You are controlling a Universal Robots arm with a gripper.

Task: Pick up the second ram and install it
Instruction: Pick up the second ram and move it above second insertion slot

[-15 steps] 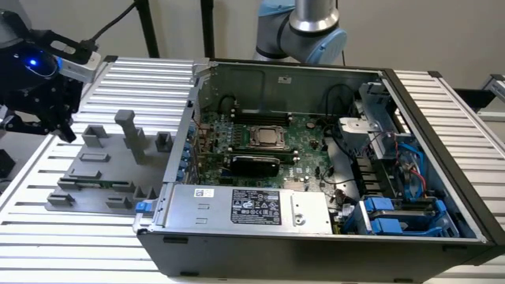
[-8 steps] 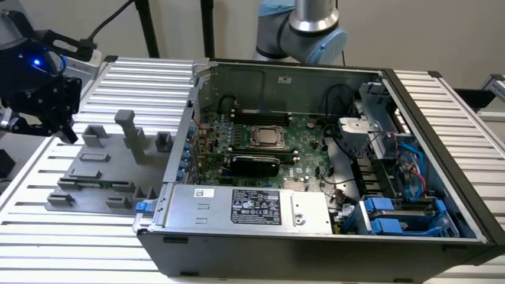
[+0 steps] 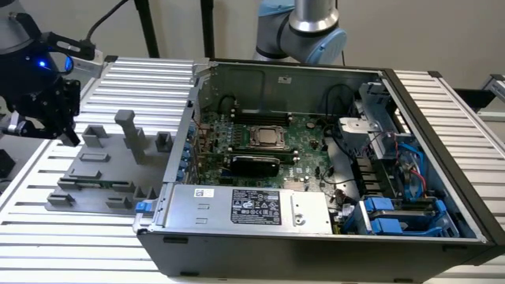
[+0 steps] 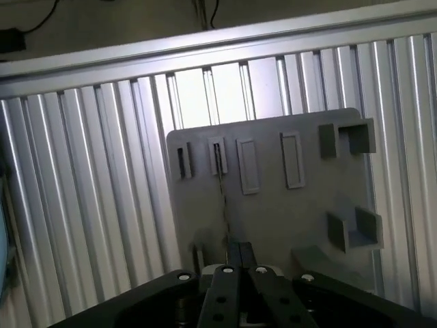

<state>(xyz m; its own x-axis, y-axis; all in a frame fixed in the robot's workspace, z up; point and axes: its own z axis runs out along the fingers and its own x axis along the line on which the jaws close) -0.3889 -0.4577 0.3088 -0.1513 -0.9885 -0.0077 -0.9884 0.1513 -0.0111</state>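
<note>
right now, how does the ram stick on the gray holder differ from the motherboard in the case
The ram stick is a long, narrow strip; the motherboard is a broad board. The ram stick rests on the gray holder outside the case; the motherboard sits inside it, carrying a silver CPU socket. Both are green circuit boards.

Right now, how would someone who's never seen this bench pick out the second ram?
Start at the open computer case; on the exterior view's left of it lies a grey holder plate. The second ram is the thin green strip held between that plate's blocks, the only green piece among plain grey posts.
</note>
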